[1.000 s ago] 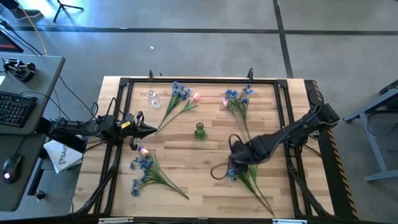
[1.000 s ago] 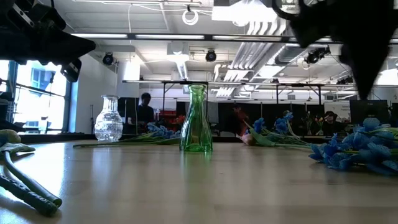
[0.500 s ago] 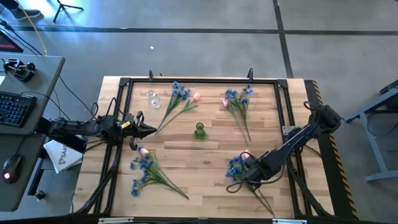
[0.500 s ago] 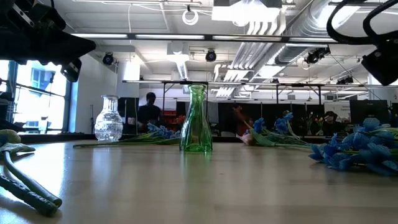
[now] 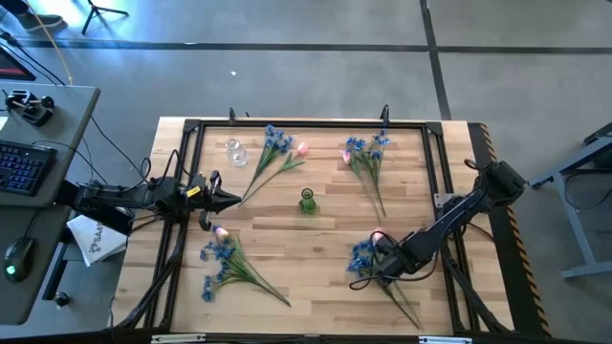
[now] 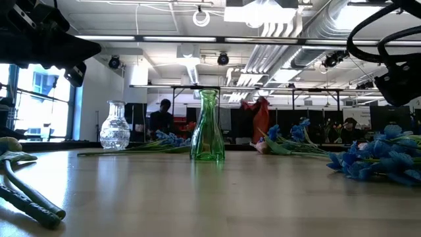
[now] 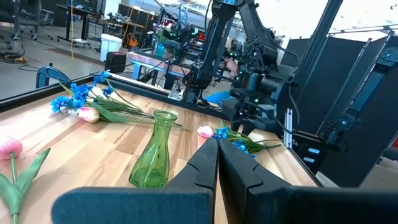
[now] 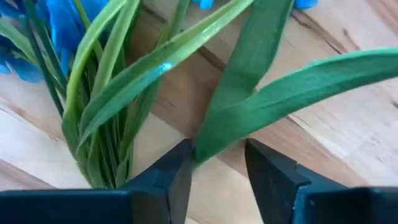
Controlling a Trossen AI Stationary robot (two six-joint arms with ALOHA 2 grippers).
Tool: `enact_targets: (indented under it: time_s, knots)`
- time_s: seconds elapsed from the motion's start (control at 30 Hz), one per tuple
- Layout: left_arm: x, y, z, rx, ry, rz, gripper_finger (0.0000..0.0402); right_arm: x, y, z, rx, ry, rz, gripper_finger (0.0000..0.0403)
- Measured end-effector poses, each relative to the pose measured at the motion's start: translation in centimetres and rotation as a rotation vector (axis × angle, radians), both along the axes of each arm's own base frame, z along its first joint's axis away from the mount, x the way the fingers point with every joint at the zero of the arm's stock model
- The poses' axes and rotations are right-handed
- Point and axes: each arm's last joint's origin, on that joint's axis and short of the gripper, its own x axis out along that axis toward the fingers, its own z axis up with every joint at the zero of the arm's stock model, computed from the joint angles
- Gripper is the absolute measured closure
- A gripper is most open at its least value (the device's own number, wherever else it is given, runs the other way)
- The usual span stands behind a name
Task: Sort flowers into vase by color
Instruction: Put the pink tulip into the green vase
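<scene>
blue flowers [image 5: 363, 255], long green leaves

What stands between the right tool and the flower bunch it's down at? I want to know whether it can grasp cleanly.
Nothing visible does. The right tool is open and low over the near-right bunch, with a green leaf already between its fingers. The green vase stands apart, mid-table.

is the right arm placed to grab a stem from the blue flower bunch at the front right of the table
Probably yes. The right gripper is down on that bunch of blue flowers, and its wrist view shows open fingers straddling a green leaf, with nothing blocking them.
</scene>
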Motion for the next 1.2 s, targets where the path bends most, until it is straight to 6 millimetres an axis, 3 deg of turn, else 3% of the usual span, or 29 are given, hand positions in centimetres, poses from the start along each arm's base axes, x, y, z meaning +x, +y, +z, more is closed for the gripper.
enact_targets:
  time_s: [0.27,0.5,0.8,1.2]
  knots:
    - [0.0,0.0,0.0,0.000,0.000,0.000,0.0401,0.1,0.0,0.0,-0.014,-0.027,-0.003,0.0303]
    - [0.0,0.0,0.0,0.009,0.000,0.001,0.0402,0.0,-0.1,0.0,-0.020,-0.014,-0.002,0.0390]
    - [0.0,0.0,0.0,0.009,0.000,0.000,0.0402,-0.7,0.2,0.5,-0.029,-0.014,0.006,0.0398]
    - [0.0,0.0,0.0,0.009,0.000,0.001,0.0402,-2.6,-1.2,6.7,-0.357,-0.562,0.042,0.0400]
